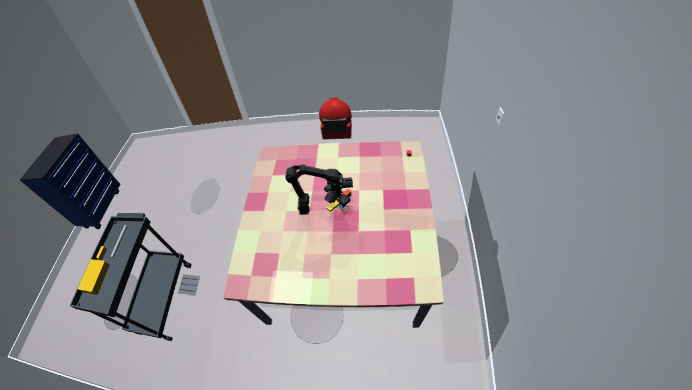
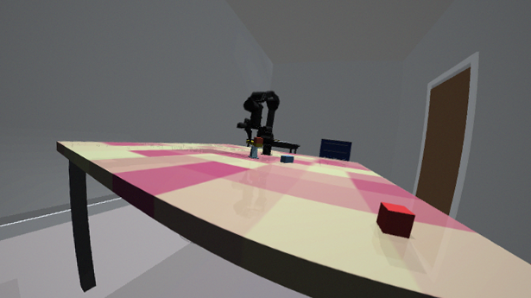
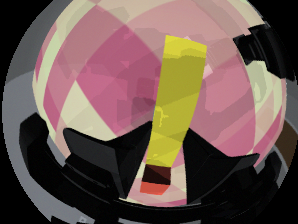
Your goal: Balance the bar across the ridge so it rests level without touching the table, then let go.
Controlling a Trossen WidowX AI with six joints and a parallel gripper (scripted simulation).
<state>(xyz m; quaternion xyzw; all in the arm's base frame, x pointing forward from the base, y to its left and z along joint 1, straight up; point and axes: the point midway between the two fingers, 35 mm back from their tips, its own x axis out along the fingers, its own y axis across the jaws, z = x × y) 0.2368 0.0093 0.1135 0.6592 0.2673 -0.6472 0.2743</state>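
The yellow bar (image 1: 332, 205) (image 3: 181, 85) (image 2: 258, 141) has a red block (image 1: 347, 192) (image 3: 156, 179) at one end. My gripper (image 1: 342, 200) (image 3: 168, 128) is shut on the bar, nearer its red-block end in the wrist view. The light blue ridge (image 2: 254, 152) stands upright on the table (image 1: 385, 265) (image 2: 299, 203), and the bar is held directly over it, clear of the table. Whether the bar touches the ridge top is too small to tell. The ridge is hidden under the bar in the wrist view.
A small blue block (image 2: 287, 159) lies on the table near the ridge. A red cube (image 1: 409, 153) (image 2: 396, 219) sits at a far corner of the table. A cart (image 1: 154, 280) and a dark blue cabinet (image 1: 75, 182) stand on the floor beside the table.
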